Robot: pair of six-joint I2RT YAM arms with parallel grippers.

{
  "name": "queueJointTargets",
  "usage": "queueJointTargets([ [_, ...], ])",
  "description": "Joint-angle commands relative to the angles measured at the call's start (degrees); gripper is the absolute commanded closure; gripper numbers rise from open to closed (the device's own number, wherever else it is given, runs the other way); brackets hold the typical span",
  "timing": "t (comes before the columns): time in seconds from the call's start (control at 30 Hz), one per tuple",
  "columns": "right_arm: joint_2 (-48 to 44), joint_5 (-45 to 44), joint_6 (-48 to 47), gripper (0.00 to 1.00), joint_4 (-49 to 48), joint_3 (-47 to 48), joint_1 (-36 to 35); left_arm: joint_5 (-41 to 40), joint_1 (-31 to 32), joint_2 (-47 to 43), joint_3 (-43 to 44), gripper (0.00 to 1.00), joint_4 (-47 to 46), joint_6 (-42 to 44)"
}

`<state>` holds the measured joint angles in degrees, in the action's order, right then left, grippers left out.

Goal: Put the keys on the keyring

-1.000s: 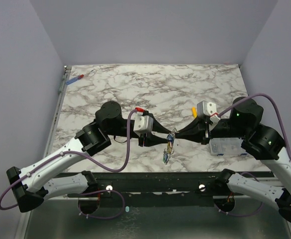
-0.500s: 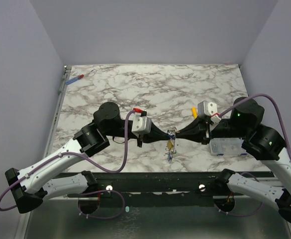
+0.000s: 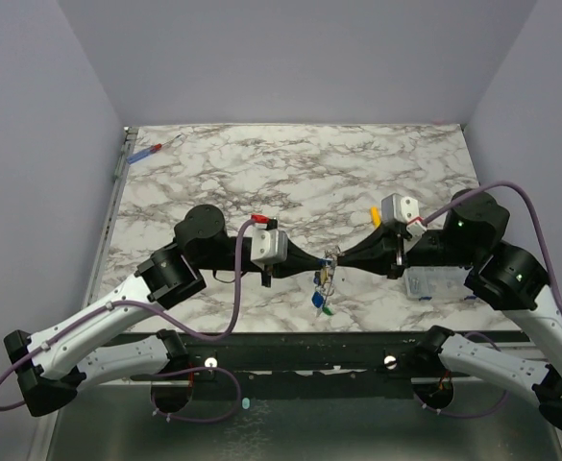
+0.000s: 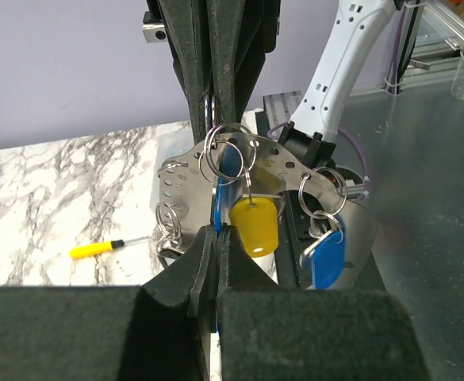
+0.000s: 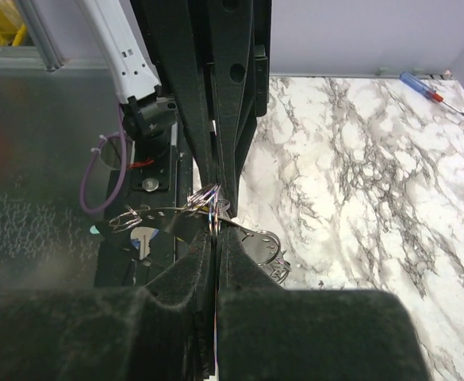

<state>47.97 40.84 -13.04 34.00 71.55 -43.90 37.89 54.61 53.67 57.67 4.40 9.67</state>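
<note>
My two grippers meet tip to tip above the table's near edge. The left gripper (image 3: 320,267) (image 4: 217,230) is shut on the thin edge of a blue-tagged key (image 4: 216,208). The right gripper (image 3: 334,261) (image 5: 216,230) is shut on the silver keyring (image 5: 216,213), seen edge-on. In the left wrist view the ring loops (image 4: 225,151) sit against the right fingers (image 4: 224,71). A curved silver plate (image 4: 283,168) carries more small rings. A yellow-tagged key (image 4: 255,226) and another blue-tagged key (image 4: 324,258) hang from them. From above the bunch (image 3: 320,296) hangs below the tips, blue and green tags showing.
A small clear plastic box (image 3: 435,283) lies under the right arm. A red-and-blue screwdriver (image 3: 146,152) lies at the far left corner. A yellow-handled screwdriver (image 4: 97,248) lies on the marble (image 3: 300,173). The black frame rail (image 3: 300,351) runs along the near edge.
The left arm has moved only slightly to the left. The hanging bunch has swung left and now shows a green tag. The right arm has barely moved.
</note>
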Motion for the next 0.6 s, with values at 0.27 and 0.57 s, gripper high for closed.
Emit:
queueJointTargets([
  [0.27,-1.32,-0.63,1.69,0.99,-5.44,-0.80,-0.21,-6.84,-0.11,-1.84,-1.15,0.51,7.57,1.23],
  [0.57,-1.48,-0.57,1.78,0.99,-4.05,-3.66,-0.20,-12.01,-0.12,-3.73,7.80,0.32,12.26,1.26],
])
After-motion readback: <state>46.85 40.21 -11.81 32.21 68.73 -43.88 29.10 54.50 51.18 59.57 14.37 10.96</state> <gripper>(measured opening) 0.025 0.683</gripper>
